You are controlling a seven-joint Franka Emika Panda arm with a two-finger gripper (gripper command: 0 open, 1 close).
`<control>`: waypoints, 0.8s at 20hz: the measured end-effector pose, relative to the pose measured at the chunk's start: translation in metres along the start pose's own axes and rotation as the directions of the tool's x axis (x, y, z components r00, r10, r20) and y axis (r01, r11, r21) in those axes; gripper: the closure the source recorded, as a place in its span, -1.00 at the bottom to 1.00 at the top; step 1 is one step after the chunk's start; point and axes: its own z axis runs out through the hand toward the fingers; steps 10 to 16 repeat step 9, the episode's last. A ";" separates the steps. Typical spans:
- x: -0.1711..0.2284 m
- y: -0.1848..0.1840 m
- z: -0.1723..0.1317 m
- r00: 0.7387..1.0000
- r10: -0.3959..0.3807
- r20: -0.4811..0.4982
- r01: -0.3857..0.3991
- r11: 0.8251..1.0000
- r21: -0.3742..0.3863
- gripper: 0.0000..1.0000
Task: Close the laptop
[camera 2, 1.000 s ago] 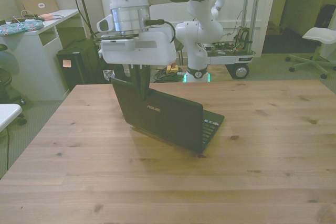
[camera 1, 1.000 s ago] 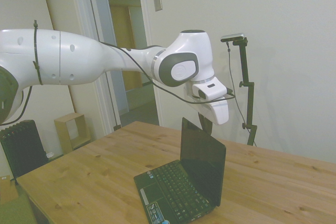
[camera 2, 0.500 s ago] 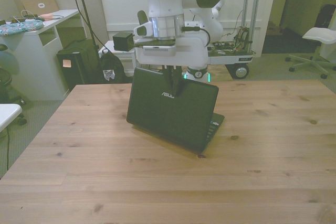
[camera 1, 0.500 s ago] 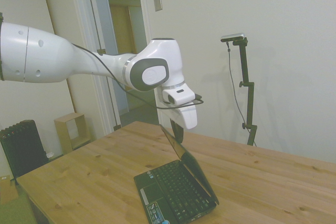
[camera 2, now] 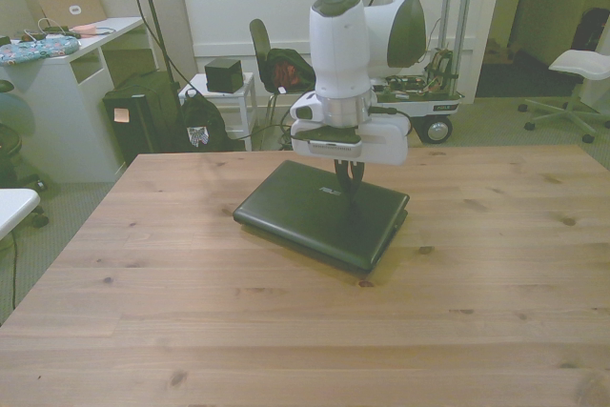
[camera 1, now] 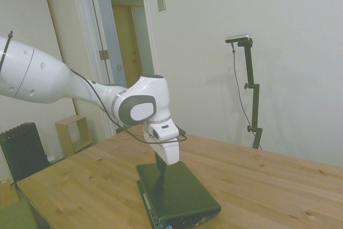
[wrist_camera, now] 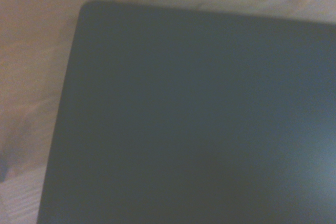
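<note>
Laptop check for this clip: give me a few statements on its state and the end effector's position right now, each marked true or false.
1. The laptop lies with its lid down flat on the table. True.
2. The keyboard is in view. False: the lid covers it in all three views.
3. The end effector stands on top of the lid. True.
4. The laptop hangs over the table's edge. False: bare wood surrounds it.
5. The wrist view shows the bright screen. False: it shows only the dark lid and wood.
</note>
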 end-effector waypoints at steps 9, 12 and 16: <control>-0.059 0.002 -0.092 0.997 -0.064 -0.049 0.068 0.993 0.095 -1.00; -0.059 0.002 -0.092 0.997 -0.064 -0.049 0.068 0.993 0.095 -1.00; -0.059 0.002 -0.092 0.997 -0.064 -0.049 0.068 0.993 0.095 -1.00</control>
